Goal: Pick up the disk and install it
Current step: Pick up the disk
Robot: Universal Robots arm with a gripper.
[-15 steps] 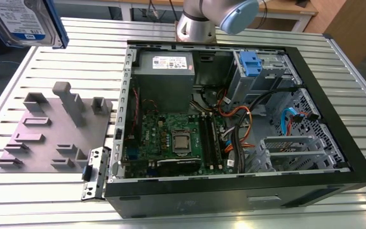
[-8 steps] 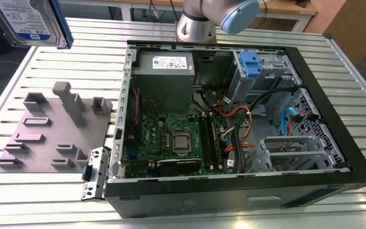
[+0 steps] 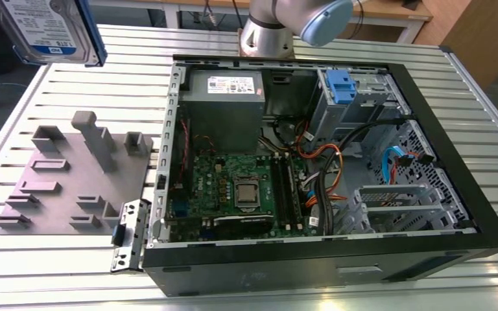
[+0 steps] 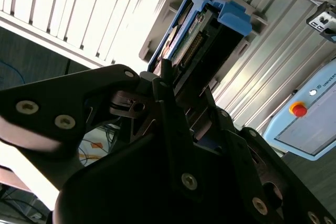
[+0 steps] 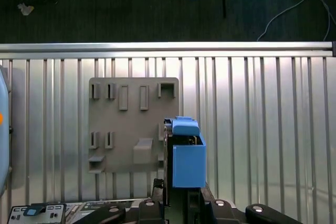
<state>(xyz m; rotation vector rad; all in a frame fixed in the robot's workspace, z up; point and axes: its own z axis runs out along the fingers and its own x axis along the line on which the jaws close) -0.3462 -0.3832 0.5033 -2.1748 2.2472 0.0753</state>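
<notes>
**Disk**: hard drive in blue caddy rails, held off the slatted desk, near the grey fixture plate.
**Hand**: clamped on one end of the disk.
**Hazard:** a one-ended grip may let the drive tilt or slip. Loose cables in the open computer case could snag it.

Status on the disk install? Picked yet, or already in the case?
Done: the pick. The disk hangs in the air at the exterior view's left, clear of the grey holder plate. In hand: the gripper is shut on the disk, seen in both wrist views. Left: the install. The disk is not yet inside the open computer case.
</notes>
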